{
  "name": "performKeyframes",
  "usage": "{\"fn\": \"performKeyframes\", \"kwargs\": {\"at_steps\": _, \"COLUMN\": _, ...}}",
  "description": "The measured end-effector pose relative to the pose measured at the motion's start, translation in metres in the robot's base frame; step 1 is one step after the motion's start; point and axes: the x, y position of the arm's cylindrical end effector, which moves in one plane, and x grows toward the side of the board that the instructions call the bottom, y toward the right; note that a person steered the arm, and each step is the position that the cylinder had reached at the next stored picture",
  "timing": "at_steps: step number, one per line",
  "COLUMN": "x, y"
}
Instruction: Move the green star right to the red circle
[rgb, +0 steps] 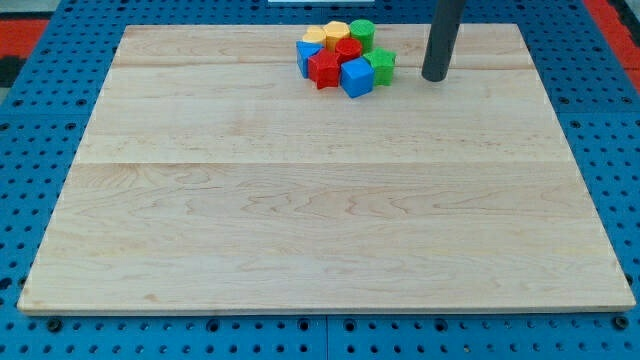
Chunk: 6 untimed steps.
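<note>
The approach step is judged in hand: my tip (434, 77), bare and touching nothing, is moving just right of the green star (381, 66), so a detour is needed to push it beside the red circle (347, 48).

Straight dark grey rod, smooth, cylindrical, my tip (434, 78) blunt

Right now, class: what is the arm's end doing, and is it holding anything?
My tip: a bare rod, holding nothing, moving on the board apart from and to the view's right of the green star.

Dark rod upright, my tip (434, 77) down on surface (upper part cut off at view's top).
</note>
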Motion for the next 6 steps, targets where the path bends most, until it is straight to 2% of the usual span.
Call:
{"fn": "performKeyframes", "kwargs": {"at_steps": 1, "x": -0.016, "y": -0.043}}
{"fn": "performKeyframes", "kwargs": {"at_steps": 3, "x": -0.020, "y": -0.045}}
{"fn": "performKeyframes", "kwargs": {"at_steps": 5, "x": -0.051, "y": -0.052}}
{"fn": "performKeyframes", "kwargs": {"at_steps": 6, "x": -0.047, "y": -0.050}}
